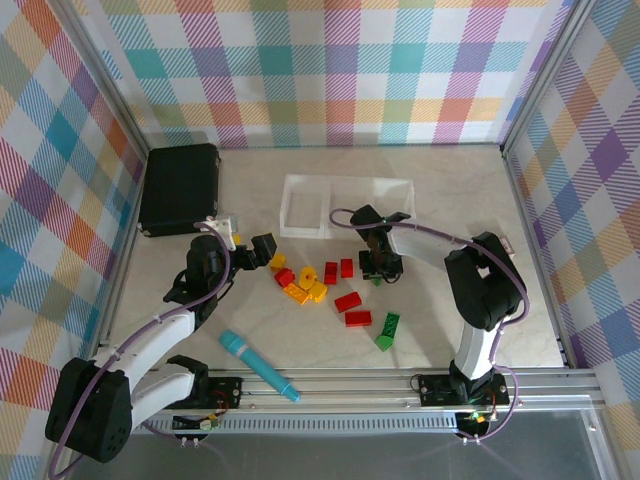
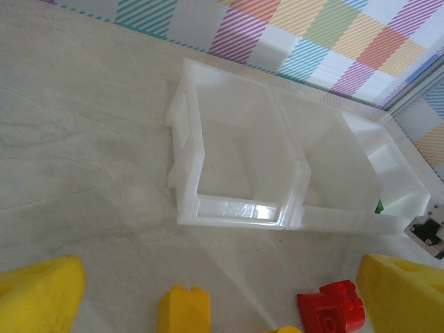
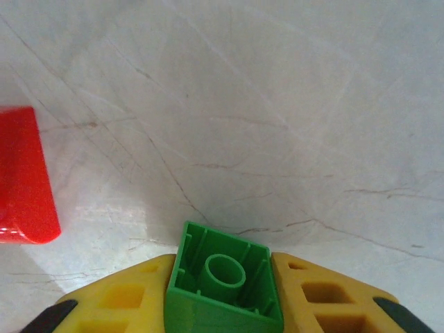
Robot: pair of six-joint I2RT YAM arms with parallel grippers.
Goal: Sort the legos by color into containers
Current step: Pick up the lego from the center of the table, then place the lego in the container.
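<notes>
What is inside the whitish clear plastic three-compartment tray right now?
The whitish clear plastic tray shows bare floors in its left and middle compartments, with nothing lying in them. The right compartment's floor is mostly hidden behind its own walls.

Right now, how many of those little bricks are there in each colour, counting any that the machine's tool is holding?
Yellow bricks: 4
Red bricks: 5
Green bricks: 4, including the green brick pinched in the right tool
Total: 13, as best the overhead view shows, since some lie close together.
</notes>
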